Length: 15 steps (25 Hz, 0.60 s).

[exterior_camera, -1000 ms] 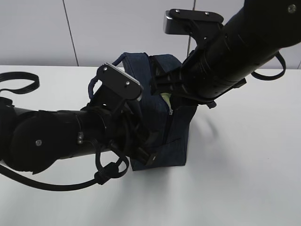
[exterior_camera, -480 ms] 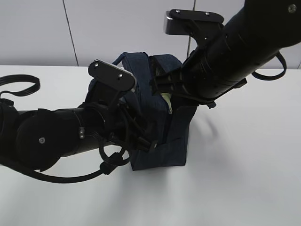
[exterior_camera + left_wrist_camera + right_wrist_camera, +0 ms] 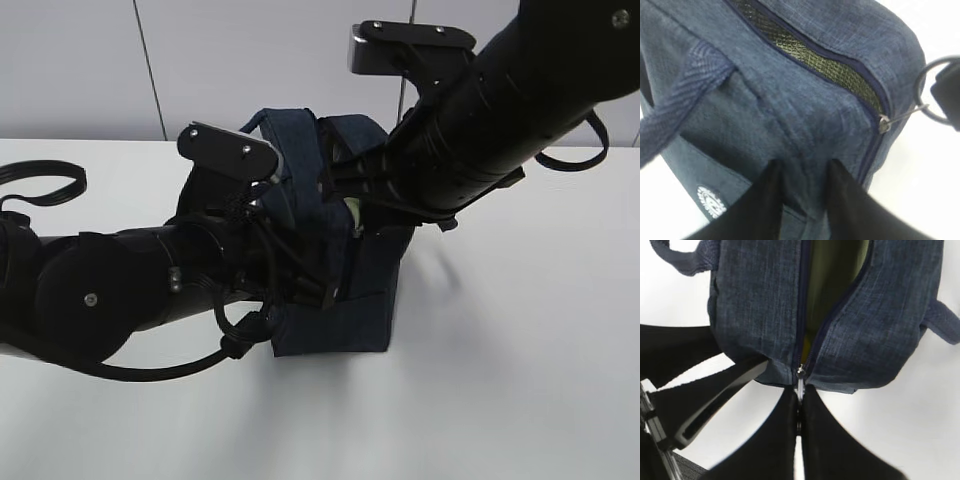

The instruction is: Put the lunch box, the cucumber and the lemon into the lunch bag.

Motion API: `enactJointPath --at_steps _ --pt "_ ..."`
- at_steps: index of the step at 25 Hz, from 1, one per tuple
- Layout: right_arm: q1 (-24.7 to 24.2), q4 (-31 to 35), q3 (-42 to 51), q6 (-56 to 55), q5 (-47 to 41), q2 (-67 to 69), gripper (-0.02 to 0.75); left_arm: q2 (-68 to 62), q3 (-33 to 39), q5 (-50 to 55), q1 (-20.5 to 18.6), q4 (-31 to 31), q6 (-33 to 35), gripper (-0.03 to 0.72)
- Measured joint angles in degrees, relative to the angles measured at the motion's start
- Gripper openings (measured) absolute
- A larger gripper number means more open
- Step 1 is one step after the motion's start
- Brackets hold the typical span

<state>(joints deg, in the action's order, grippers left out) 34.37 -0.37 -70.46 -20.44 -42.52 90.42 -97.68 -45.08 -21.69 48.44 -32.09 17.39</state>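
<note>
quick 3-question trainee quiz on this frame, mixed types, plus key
1. True or false: the left gripper pinches the lunch bag fabric.
2. What does the right gripper hold? A) a loop handle B) the zip pull C) nothing
3. Fill in: the bag's top zip is partly ____.

Key: 1 true; 2 B; 3 open, with a gap showing in both wrist views.

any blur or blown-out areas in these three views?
Left wrist: fingers soft and out of focus, table white clipped, lunch bag weave sharp. Right wrist: closed fingers blurred at the frame bottom, zip sharp. Exterior: even light, soft shadow beside the bag, arms nearly featureless black.
</note>
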Motion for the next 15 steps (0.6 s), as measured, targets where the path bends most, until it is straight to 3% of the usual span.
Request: enactJointPath --at_steps 3,6,15 --pt "0.0 0.0 0.0 0.0 0.0 0.0 0.0 0.0 0.0 -0.1 0.0 0.0 -0.7 0.094" --pt "0.0 0.4 0.0 0.0 0.0 0.0 0.0 -0.4 0.0 -0.2 0.0 -0.1 -0.9 0.011" --pt "0.0 0.4 -2.2 1.0 -0.4 0.0 0.0 -0.4 0.0 1.2 0.0 -0.1 -0.9 -0.003"
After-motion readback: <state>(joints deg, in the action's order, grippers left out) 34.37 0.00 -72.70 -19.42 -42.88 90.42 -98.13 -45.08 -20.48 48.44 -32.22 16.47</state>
